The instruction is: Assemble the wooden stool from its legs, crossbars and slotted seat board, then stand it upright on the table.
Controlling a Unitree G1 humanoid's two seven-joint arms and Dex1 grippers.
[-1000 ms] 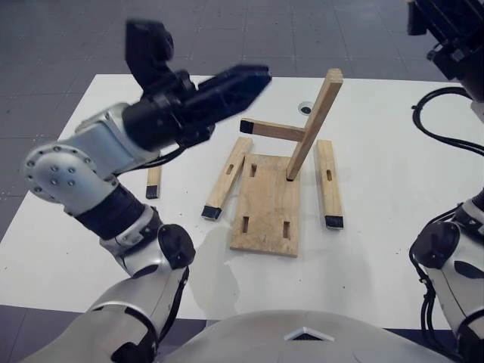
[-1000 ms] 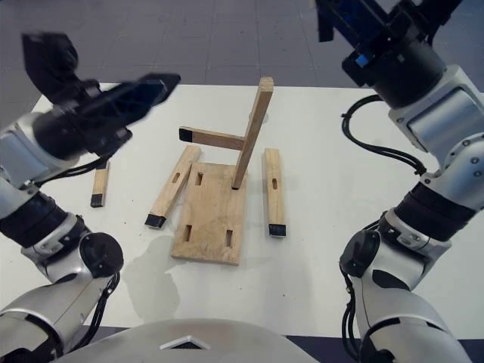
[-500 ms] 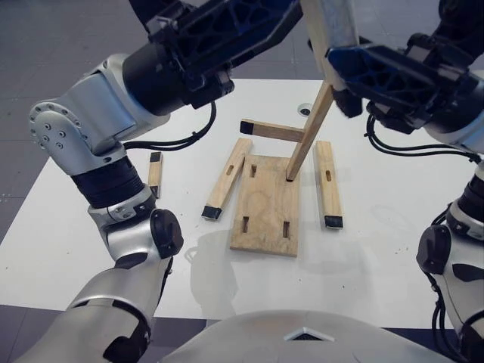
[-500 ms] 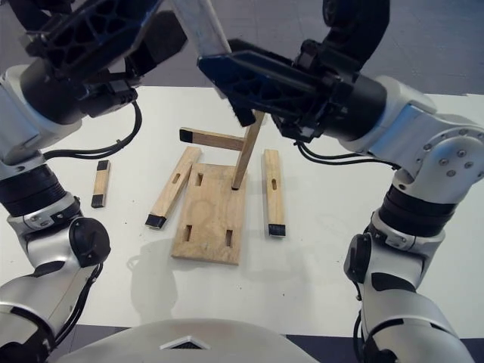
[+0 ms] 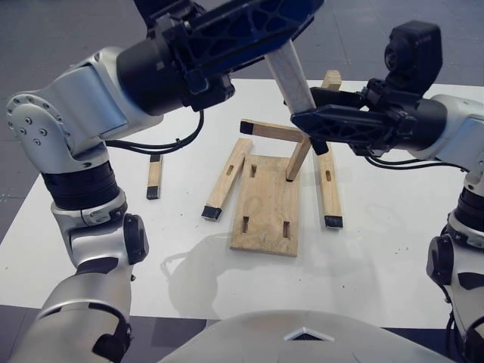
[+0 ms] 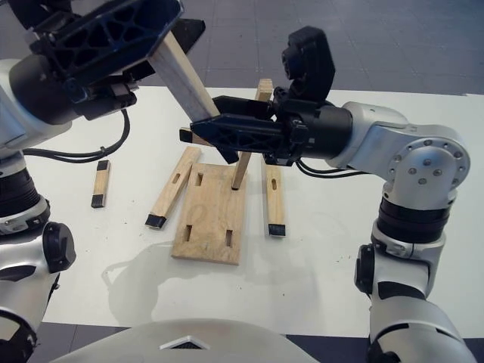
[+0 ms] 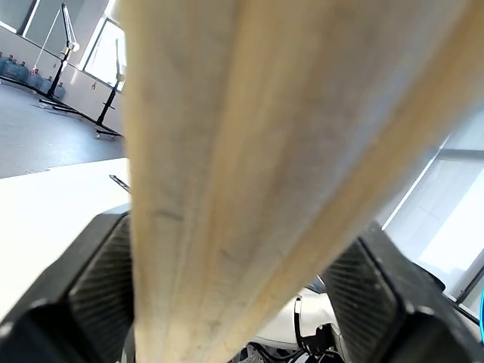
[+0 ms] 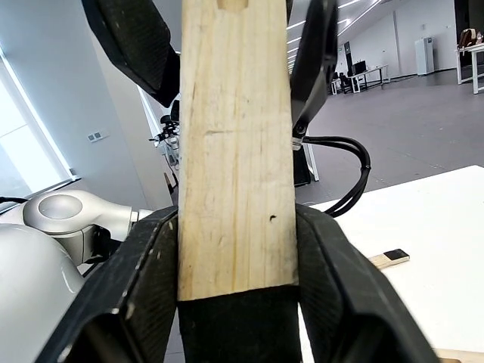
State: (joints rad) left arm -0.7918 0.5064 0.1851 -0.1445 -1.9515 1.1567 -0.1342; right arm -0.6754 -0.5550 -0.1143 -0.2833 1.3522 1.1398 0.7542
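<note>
Wooden leg (image 6: 185,79) | left gripper (image 6: 178,26) clamps upper end | right gripper (image 6: 214,125) clamps capped end

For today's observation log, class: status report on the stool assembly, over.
Left gripper and right gripper shut on one pale black-tipped wooden leg, aloft. Slotted wooden seat board flat, one upright leg with crossbar fitted. Two loose legs beside board.

Held leg (image 5: 291,79) aloft over upright leg (image 5: 296,162), crossbar (image 5: 272,131) and seat board (image 5: 265,210).

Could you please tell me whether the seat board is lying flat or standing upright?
Lying flat: the seat board rests on the table, slots facing up, with one leg planted in a slot.
</note>
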